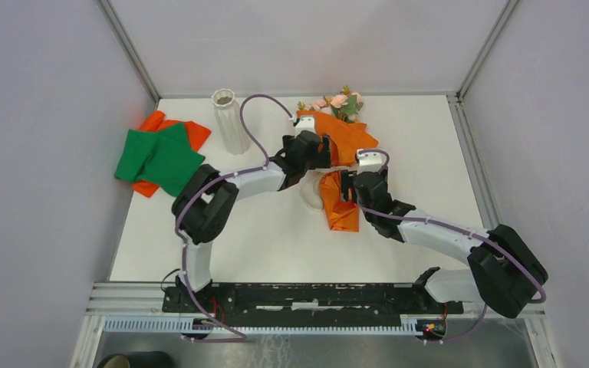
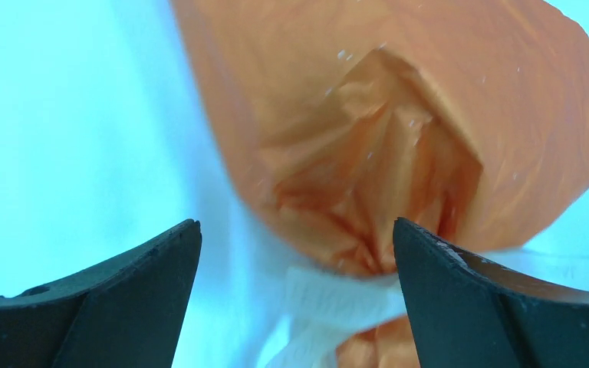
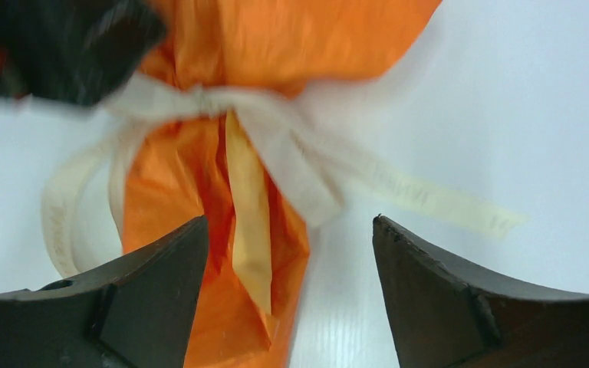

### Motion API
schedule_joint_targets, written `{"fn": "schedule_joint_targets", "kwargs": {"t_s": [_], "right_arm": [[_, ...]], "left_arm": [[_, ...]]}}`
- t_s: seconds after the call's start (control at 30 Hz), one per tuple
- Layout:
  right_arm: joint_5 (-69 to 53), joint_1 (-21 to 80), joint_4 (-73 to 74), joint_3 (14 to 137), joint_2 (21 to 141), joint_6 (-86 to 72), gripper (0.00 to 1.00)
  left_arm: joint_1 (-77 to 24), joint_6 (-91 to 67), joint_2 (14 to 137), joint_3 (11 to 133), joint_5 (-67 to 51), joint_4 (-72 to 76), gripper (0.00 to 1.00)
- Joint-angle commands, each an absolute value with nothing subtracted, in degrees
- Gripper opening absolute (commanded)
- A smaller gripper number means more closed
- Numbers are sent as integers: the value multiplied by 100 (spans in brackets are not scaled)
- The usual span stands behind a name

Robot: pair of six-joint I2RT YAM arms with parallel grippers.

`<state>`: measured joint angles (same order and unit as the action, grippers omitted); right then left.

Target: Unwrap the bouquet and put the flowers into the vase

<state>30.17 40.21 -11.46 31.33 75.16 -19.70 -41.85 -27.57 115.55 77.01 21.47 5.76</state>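
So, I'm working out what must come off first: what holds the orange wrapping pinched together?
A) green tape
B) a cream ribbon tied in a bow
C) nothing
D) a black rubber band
B: the right wrist view shows a cream ribbon knotted around the pinched waist of the bouquet, with a loop and a loose tail lying on the table.

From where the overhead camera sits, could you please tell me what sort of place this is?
Probably a robot test cell: a white table boxed in by plain grey panels, a left arm and right arm bolted to a black rail, and staged props, the bouquet and vase.
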Motion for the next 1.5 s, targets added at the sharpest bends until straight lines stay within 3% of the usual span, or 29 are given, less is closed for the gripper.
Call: {"fn": "schedule_joint_targets", "kwargs": {"t_s": [0.0,0.17,0.3,0.57,0.8,1.47], "right_arm": [[3481,3716,-896,3983,7257,-1421,87],[2450,2931,-669,4399,7777,-759,98],[1593,2753,-277,4621,8227,357,98],[1727,2740,61,4432,8079,1158,98],[2698,2591,474,4629,8691,837,98],[2573,2409,120,5320,10097,655,98]], "left_arm": [[-4065,-2717,10187,6888,2545,924,100],[-4002,-2778,9079,5869,2621,1010,100],[-3999,-2872,8572,5400,2549,1013,100],[-3999,-2903,8412,5229,2443,1105,100],[-4006,-2929,8309,5079,2390,1151,100],[-4001,-2909,8448,5014,2425,1172,100]]}}
